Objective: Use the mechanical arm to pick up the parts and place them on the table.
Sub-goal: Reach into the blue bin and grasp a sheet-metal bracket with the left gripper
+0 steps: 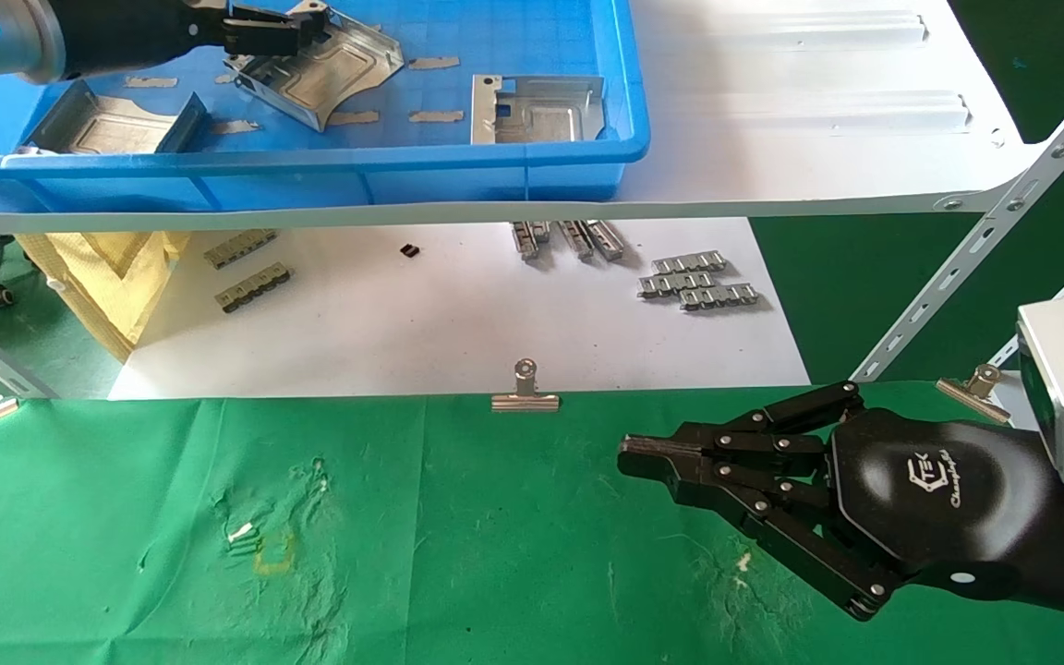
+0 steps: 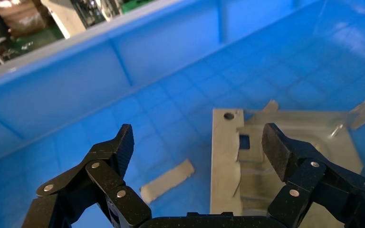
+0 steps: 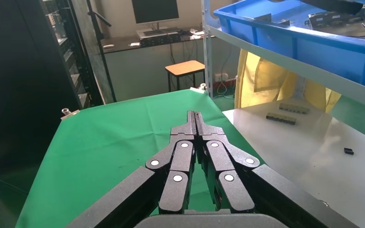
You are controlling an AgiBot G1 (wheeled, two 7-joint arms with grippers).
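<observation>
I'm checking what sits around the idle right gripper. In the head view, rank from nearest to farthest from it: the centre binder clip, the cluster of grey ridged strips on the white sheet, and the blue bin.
From the right gripper, shut over the green table:
1. Centre binder clip, at the cloth's far edge, to its left.
2. Grey ridged strips, on the white sheet beyond.
3. Blue bin, on the shelf, farthest.

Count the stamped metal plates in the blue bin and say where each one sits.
3. One plate at the bin's left end, one in the middle under the left gripper, one on the right.
</observation>
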